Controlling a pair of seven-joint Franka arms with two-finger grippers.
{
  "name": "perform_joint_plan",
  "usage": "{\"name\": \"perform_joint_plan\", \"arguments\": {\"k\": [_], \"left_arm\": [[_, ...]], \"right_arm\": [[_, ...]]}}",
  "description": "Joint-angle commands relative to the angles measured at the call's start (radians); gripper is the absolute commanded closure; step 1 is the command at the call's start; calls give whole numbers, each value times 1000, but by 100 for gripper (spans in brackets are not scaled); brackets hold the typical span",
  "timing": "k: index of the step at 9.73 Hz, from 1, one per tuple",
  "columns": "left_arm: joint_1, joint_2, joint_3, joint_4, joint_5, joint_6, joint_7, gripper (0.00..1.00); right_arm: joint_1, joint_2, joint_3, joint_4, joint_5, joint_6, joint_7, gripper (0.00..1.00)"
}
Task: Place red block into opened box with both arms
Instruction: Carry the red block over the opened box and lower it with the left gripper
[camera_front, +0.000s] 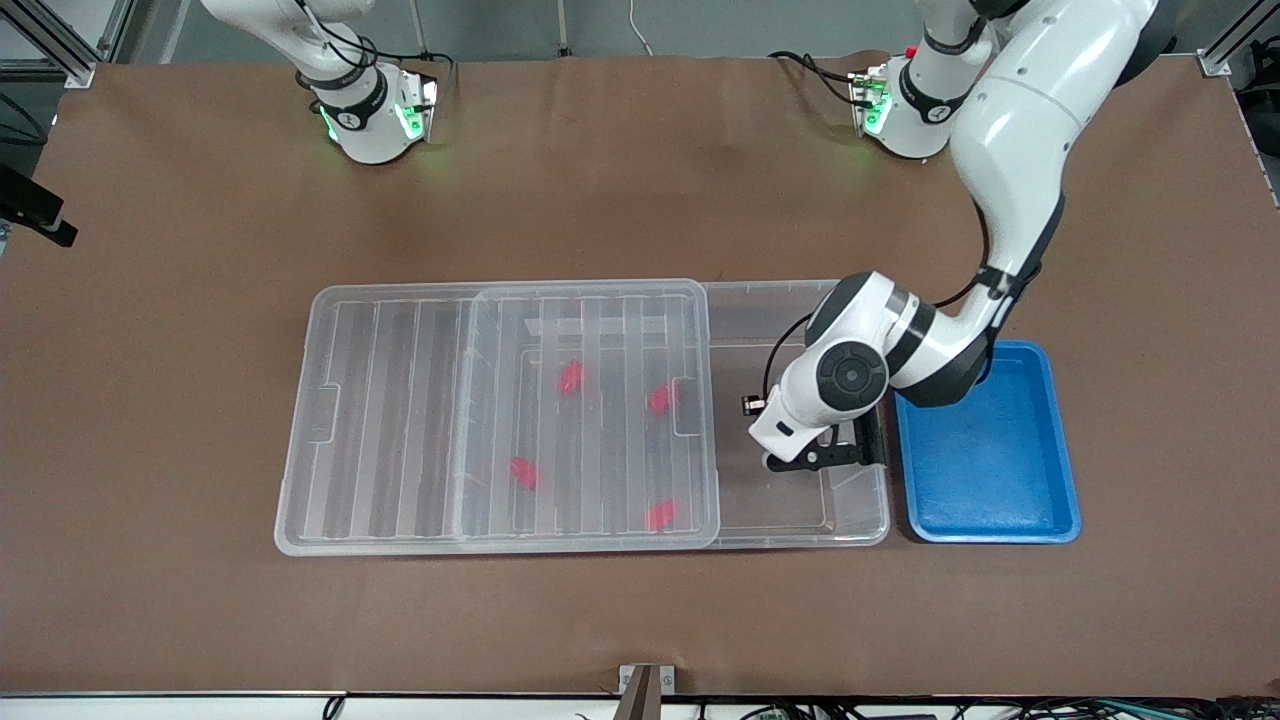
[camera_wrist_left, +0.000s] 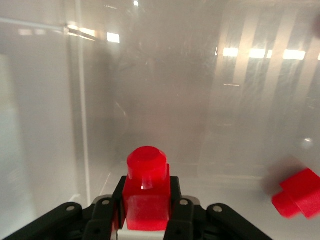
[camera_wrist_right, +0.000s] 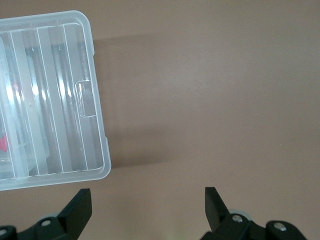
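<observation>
In the left wrist view my left gripper (camera_wrist_left: 146, 202) is shut on a red block (camera_wrist_left: 146, 185), stub end pointing away from the wrist. In the front view the left gripper (camera_front: 812, 460) is low inside the uncovered end of the clear box (camera_front: 780, 300), at the left arm's end. Another red block (camera_wrist_left: 299, 192) lies on the box floor close by. Several red blocks (camera_front: 571, 376) show through the ribbed clear lid (camera_front: 400, 420), which is slid toward the right arm's end. My right gripper (camera_wrist_right: 147, 200) hangs open over bare table beside the lid's corner (camera_wrist_right: 55, 100); the front view shows part of it at the left edge.
A blue tray (camera_front: 1060, 460) sits beside the box at the left arm's end, partly under the left arm's elbow. The arm's black cable connector is next to the left gripper. Brown table (camera_front: 640, 620) lies all around.
</observation>
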Motion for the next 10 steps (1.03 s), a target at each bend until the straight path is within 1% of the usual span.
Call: {"name": "perform_joint_plan", "arguments": {"k": [1, 2, 4, 5, 8, 9, 10], "left_arm": [[-12, 68, 3, 2, 45, 61, -33, 52], [-12, 80, 3, 2, 69, 66, -33, 2], [-4, 65, 0, 8, 78, 58, -33, 0], [11, 21, -3, 8, 75, 49, -33, 0], [14, -180, -6, 15, 49, -60, -28, 0], [14, -249, -3, 18, 7, -95, -25, 0], [32, -310, 0, 25, -3, -124, -19, 0]], "right_arm": [[-4, -10, 4, -10, 5, 10, -2, 0], [-4, -10, 4, -10, 6, 10, -2, 0], [-4, -8, 4, -10, 11, 13, -2, 0], [-6, -8, 4, -10, 11, 13, -2, 0], [-20, -7, 4, -10, 14, 19, -2, 0], [-17, -4, 6, -10, 16, 24, -2, 0], [-14, -4, 6, -10, 16, 24, -2, 0]]}}
